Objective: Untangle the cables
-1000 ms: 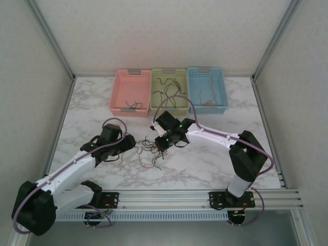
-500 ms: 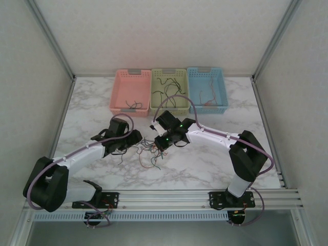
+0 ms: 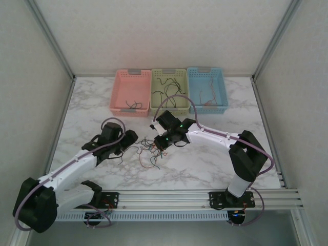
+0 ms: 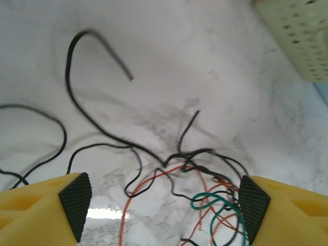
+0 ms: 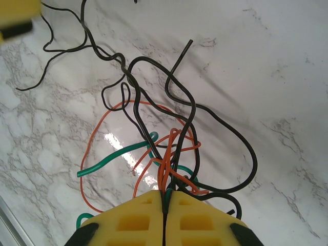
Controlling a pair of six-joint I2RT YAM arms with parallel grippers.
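Left gripper (image 4: pixel 164 205), jaws spread and empty, has drawn back leftward after reaching in toward the tangle half a second ago. Black strands lie loose beneath it. Right gripper (image 5: pixel 164 199) stays clenched on the orange, green and black cables (image 5: pixel 171 138) in the middle of the marble table (image 3: pixel 205 164). The clump looks anchored, but no strand has been pulled free. Farther off, the pink basket (image 3: pixel 119 92), green basket (image 3: pixel 169 72) and blue basket (image 3: pixel 207 70) each hold a few wires.

Looks like a robotics lab test cell. White panel walls (image 3: pixel 154 31) in an aluminium frame (image 3: pixel 51 38), marble-look surface (image 3: pixel 205 169), two robot arms (image 3: pixel 210 136) bolted to a rail (image 3: pixel 169 197)
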